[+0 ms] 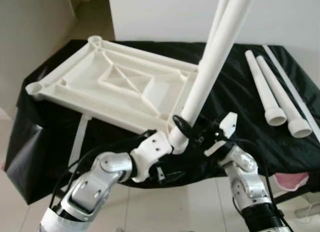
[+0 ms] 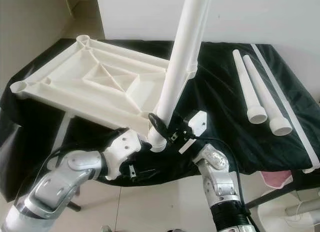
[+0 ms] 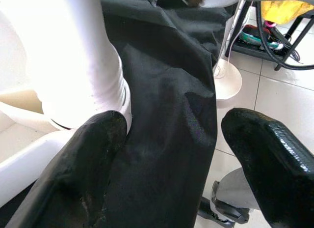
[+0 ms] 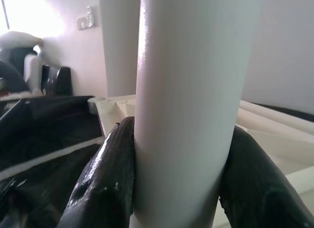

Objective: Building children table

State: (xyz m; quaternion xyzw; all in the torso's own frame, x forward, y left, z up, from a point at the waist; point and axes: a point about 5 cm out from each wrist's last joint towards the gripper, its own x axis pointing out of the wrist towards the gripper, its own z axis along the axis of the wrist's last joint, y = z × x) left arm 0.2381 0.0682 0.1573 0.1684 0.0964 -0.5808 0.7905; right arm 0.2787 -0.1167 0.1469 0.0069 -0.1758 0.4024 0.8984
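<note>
A white leg (image 1: 215, 57) is being fitted into the near corner socket of the table top (image 1: 115, 84), which lies upside down on a black cloth (image 1: 240, 97). The leg is pinched by the right gripper (image 4: 179, 188) just above its foot. The left gripper (image 3: 191, 164) is spread, one finger touching the foot. The leg leans; next it should probably be brought upright and pressed down. Two more legs (image 1: 272, 92) are lying close together, to the right.
</note>
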